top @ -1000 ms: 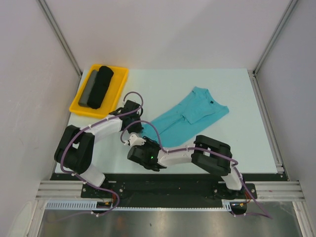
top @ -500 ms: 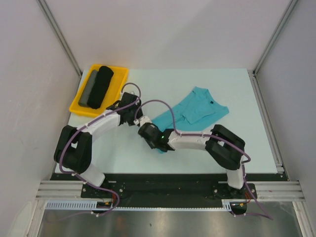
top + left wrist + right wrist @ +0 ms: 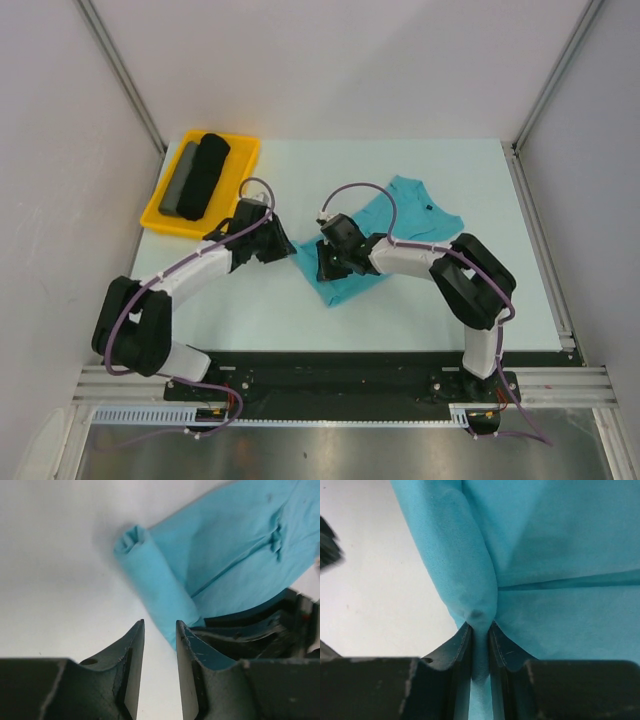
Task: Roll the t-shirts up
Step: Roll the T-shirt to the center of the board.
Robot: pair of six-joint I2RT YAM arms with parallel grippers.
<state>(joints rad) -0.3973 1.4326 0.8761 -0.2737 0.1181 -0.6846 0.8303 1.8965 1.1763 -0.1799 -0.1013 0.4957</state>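
Note:
The turquoise t-shirt [image 3: 400,225] lies flat at mid-table, its near end rolled into a short tube [image 3: 335,285]. My right gripper [image 3: 322,268] is shut on that rolled end; in the right wrist view the cloth [image 3: 470,575] is pinched between the fingers of the gripper [image 3: 479,627]. My left gripper [image 3: 287,248] sits just left of the roll, slightly open and empty. In the left wrist view the gripper [image 3: 160,625] points at the roll [image 3: 155,575], close to it. A black roll [image 3: 205,175] and a grey roll [image 3: 180,180] lie in the tray.
A yellow tray [image 3: 240,150] stands at the table's far left corner. Grey walls and metal rails enclose the table on three sides. The right arm's elbow [image 3: 480,275] rises over the right half of the table.
My right gripper has turned at the shirt's near end, which is now rolled further. My left gripper has risen a little, next to the roll.

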